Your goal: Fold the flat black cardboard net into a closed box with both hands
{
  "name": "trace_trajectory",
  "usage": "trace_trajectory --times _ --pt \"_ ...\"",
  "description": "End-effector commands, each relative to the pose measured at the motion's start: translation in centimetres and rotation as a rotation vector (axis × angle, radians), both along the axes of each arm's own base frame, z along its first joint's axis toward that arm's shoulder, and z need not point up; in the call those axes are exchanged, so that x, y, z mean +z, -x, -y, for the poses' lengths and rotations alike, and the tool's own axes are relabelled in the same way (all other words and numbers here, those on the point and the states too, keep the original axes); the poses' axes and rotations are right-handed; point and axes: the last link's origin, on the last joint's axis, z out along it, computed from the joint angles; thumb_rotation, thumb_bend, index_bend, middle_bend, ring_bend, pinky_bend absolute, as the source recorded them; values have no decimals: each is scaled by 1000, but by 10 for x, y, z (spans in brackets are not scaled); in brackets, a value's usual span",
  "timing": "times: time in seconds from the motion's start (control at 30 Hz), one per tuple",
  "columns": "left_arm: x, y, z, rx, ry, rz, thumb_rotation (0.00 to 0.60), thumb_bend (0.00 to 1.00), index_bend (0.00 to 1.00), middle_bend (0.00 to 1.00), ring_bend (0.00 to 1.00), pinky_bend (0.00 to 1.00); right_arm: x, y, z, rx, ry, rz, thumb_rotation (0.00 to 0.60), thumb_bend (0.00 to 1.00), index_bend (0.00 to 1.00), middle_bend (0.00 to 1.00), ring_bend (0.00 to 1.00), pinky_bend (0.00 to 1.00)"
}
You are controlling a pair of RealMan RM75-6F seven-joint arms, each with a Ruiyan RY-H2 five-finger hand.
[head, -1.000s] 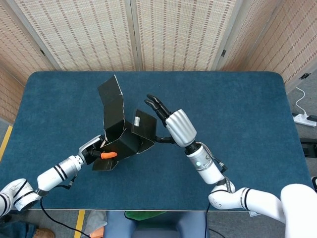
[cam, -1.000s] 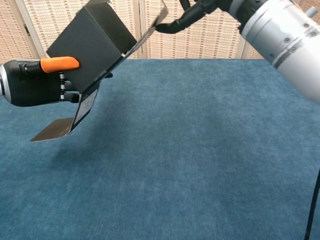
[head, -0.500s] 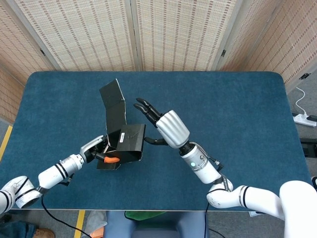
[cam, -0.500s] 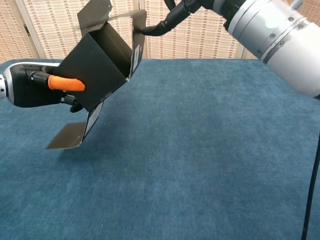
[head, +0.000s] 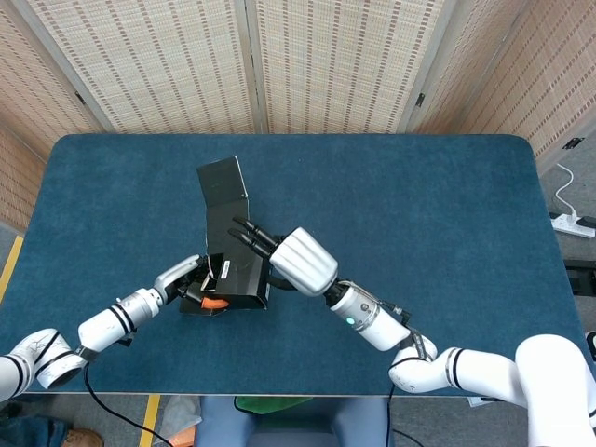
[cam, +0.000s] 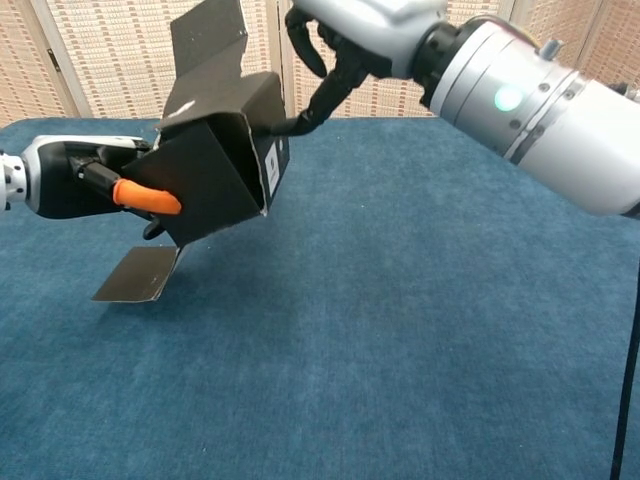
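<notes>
Black cardboard box [cam: 215,160], half folded, white label illegible, gripped by left hand [cam: 85,185]. Right hand [cam: 345,40] fingertip pressing its flap, holding nothing. Blue table [head: 447,223] beneath.

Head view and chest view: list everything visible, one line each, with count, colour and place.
cardboard box: one, black, partly folded, lifted off the table left of centre, one flap standing up.
table: one, blue cloth top, fills the middle.
folding screen: one, beige woven panels, behind the table.
power strip: one, white, on the floor at far right.
left hand: one, black with an orange fingertip, grips the box's left side.
right hand: one, silver with black fingers, one finger against the box's right side.
</notes>
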Motion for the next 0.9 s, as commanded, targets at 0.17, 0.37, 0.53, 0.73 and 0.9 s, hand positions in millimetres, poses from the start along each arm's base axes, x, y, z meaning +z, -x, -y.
trace_trajectory --times 0.17,0.37,0.53,0.73,0.9 --pt "-11 0 4 -33 -16 -97 600 202 292 305 563 645 -19 2 -7 57 12 -74 600 68 0 71 705 1000" --pt "-19 3 7 -64 -24 -162 600 201 292 303 562 645 -38 6 -14 94 13 -125 600 92 7 127 706 1000" --pt "-29 8 9 -111 -45 -233 600 202 288 298 563 645 -54 15 -18 116 24 -165 600 118 101 218 723 1000" --pt "-45 10 10 -167 -78 -327 600 204 283 292 562 644 -74 29 -22 110 18 -218 600 134 156 273 736 1000" --pt "-58 12 7 -221 -128 -414 600 205 281 289 563 644 -88 39 -25 112 21 -259 600 138 161 278 739 1000"
